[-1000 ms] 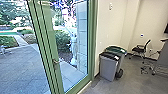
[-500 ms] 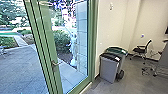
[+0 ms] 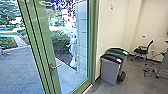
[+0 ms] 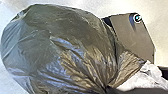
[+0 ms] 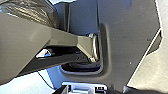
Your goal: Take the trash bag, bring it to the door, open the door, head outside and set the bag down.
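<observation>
The dark, shiny trash bag [image 4: 57, 47] bulges large in the left wrist view. Its neck is gathered tight at my left gripper [image 4: 108, 88], which is shut on it. Part of the same bag [image 5: 32, 11] shows beside robot parts in the right wrist view. Ahead, in the head view, stands the green-framed glass door [image 3: 41, 42], its metal handle [image 3: 53, 68] on the upright frame. I cannot tell whether the door is ajar.
Right of the door frame stand two bins, a grey one with a dark lid [image 3: 110, 70] and a green-lidded one [image 3: 117, 51] behind. An office chair [image 3: 142, 51] is farther right. Through the glass appear paving [image 3: 20, 67], shrubs and a pale upright shape [image 3: 73, 50].
The head view has shifted as the camera moved nearer the door. The handle now appears lower and farther left, and the bins slightly farther right and lower.
</observation>
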